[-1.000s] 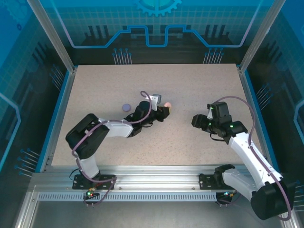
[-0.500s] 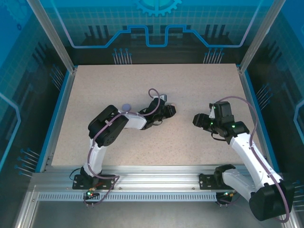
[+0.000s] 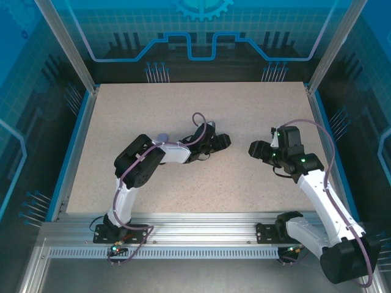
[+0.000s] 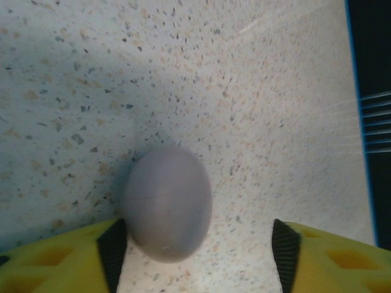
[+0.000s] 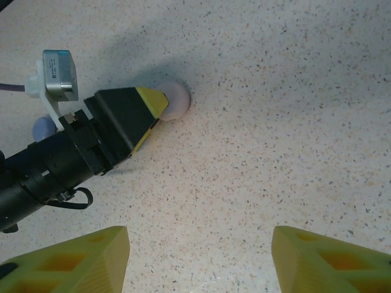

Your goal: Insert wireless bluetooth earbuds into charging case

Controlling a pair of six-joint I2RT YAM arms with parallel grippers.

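A pale pink egg-shaped charging case lies shut on the speckled table, between the fingers of my open left gripper. It rests against the left pad and stands well apart from the right one. In the right wrist view the same case peeks out from behind the left gripper. In the top view the left gripper covers it. My right gripper hovers open to the right, fingers wide over bare table. The earbuds are out of view.
A small round lavender case sits beside the left forearm, and again as the lavender case in the right wrist view. The table's blue edge runs along the right of the left wrist view.
The left arm stretched to the right and its gripper came down around the pink case, which the top view now hides. The right gripper shifted slightly up.
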